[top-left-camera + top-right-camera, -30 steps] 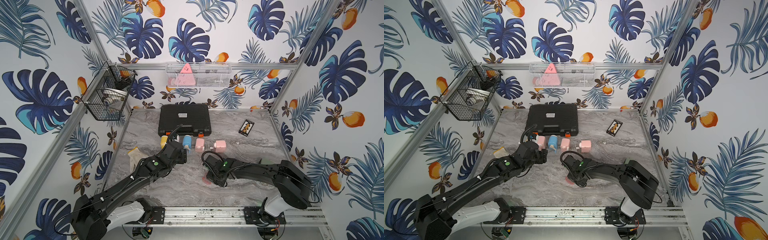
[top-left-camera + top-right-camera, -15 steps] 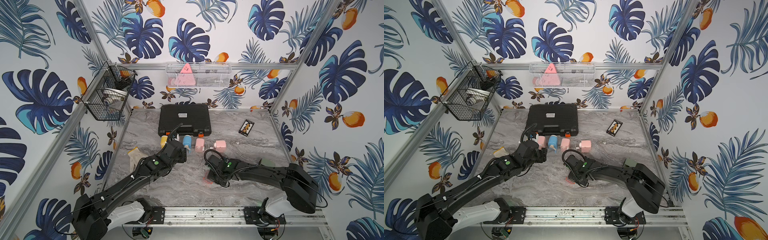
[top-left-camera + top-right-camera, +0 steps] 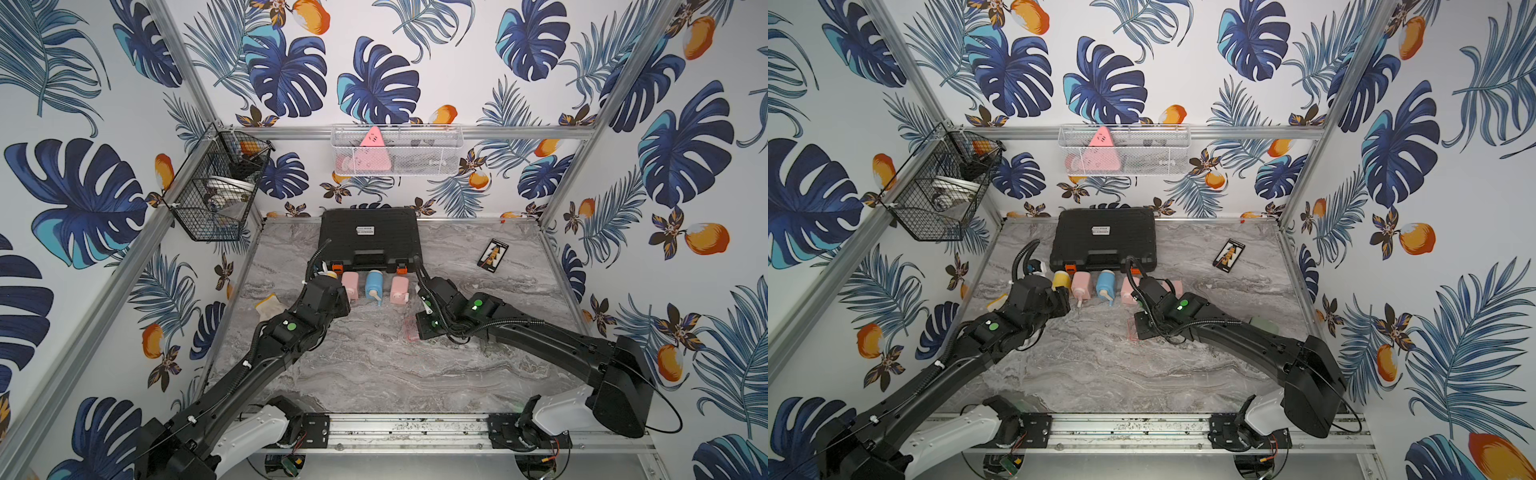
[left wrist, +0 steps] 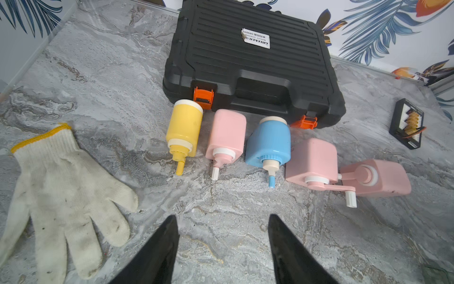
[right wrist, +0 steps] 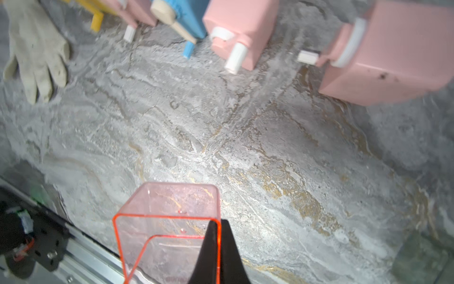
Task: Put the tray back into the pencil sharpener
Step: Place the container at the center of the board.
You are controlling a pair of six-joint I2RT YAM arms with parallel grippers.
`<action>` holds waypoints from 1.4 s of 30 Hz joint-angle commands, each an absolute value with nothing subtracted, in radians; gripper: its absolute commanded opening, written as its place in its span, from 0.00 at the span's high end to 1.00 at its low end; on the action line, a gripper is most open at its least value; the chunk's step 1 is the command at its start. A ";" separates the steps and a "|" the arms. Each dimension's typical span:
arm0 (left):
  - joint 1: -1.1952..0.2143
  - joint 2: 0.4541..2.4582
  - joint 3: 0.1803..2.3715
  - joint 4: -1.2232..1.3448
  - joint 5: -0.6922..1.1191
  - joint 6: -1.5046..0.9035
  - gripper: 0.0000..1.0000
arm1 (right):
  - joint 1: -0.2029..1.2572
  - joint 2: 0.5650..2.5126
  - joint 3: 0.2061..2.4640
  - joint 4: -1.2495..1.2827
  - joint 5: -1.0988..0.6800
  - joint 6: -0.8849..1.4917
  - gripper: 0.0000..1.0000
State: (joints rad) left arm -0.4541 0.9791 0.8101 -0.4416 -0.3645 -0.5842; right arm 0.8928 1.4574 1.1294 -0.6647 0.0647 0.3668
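Note:
A clear pink tray (image 5: 167, 216) hangs well above the marble table, with my right gripper (image 5: 218, 221) shut on one of its side walls. In both top views the tray (image 3: 411, 328) (image 3: 1133, 330) shows beside the right wrist. Several pencil sharpeners lie in a row in front of the black case: yellow (image 4: 184, 130), pink (image 4: 227, 134), blue (image 4: 269, 142), pink (image 4: 312, 159). One more pink sharpener (image 4: 378, 178) (image 5: 393, 49) lies a little apart. I cannot tell which sharpener lacks a tray. My left gripper (image 4: 222, 216) stands open above bare table short of the row.
A black tool case (image 3: 370, 239) lies at the back behind the sharpeners. A white work glove (image 4: 61, 186) lies at the left. A small black connector board (image 3: 492, 254) sits at the back right. Wire baskets (image 3: 216, 187) (image 3: 397, 149) hang on the walls.
My right gripper has lifted the tray and carried it back towards the row of sharpeners. The left gripper's jaws have narrowed somewhat; that arm has moved to the left.

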 commanded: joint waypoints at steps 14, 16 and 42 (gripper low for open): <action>-0.434 0.936 0.780 -0.450 -0.367 -0.603 0.38 | 0.893 1.487 1.043 -0.713 -0.054 -0.606 1.00; -0.434 0.940 0.776 -0.448 -0.366 -0.603 0.38 | 0.893 1.508 1.034 -0.704 -0.059 -0.680 1.00; -0.433 0.944 0.777 -0.440 -0.364 -0.580 0.40 | 0.912 1.749 1.101 -0.674 -0.041 -0.787 0.93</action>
